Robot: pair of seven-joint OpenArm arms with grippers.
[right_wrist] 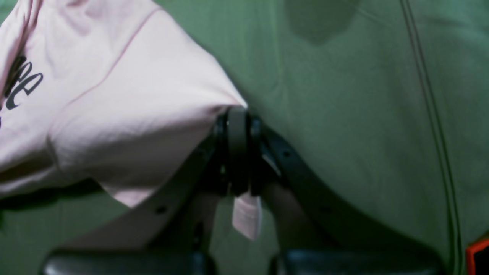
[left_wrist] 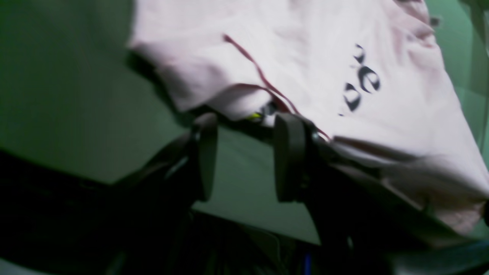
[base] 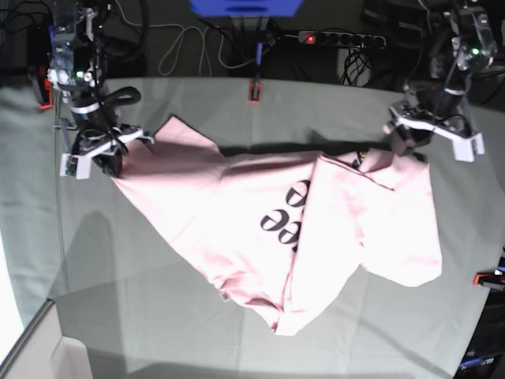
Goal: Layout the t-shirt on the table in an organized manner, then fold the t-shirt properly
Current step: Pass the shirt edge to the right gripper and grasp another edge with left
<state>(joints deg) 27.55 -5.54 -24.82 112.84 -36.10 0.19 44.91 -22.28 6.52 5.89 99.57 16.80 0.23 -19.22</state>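
1. Right gripper (right_wrist: 237,152) was clamped on a t-shirt (base: 316,229) corner, upper left of the base view.
2. Left gripper (left_wrist: 246,152): jaws parted, no fabric between them.
3. Shirt was held by the right gripper only, presumably for spreading; long axis ran left-right across the table (base: 197,332).

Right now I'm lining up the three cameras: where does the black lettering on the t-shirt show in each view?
Left wrist: black lettering at upper right, on the t-shirt.
Right wrist: lettering at the far left edge, partly cut off.
Base: lettering near the middle of the picture.
Shared landmark: the green-draped table beneath the shirt.
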